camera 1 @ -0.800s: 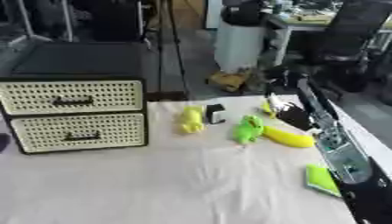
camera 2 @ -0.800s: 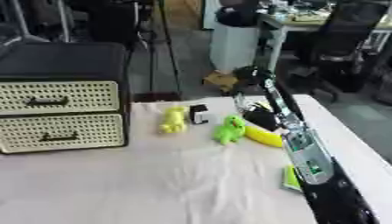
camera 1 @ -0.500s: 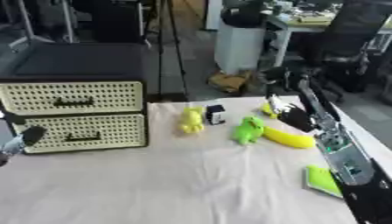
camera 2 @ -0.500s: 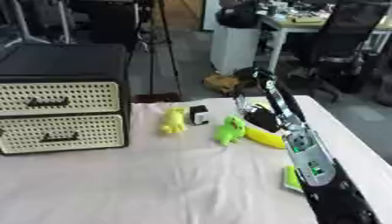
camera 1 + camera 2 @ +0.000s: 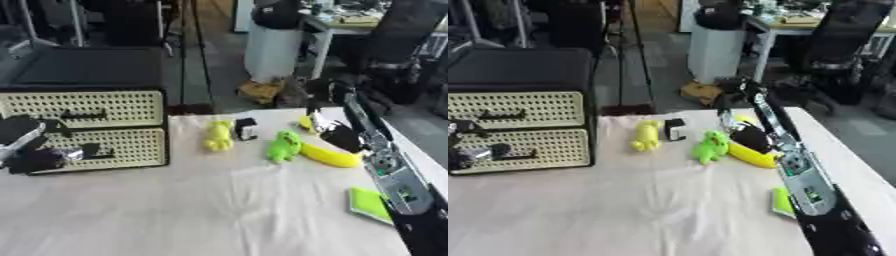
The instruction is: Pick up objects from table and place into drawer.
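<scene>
At drawer (image 5: pixel 83 145) front: left hand (image 5: pixel 39 157) | right hand (image 5: pixel 317 98) above banana (image 5: pixel 328 155) | no legible writing

on table: one black cabinet with two cream perforated drawers (image 5: pixel 83 130); one yellow plush toy (image 5: pixel 218 135); one green plush frog (image 5: pixel 283 146); one yellow banana (image 5: pixel 328 155); one small black-and-white box (image 5: pixel 246 128); one flat green pad (image 5: pixel 372 204).

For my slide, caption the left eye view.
Left hand at the lower drawer; right hand by the banana, green toy beside it.
</scene>
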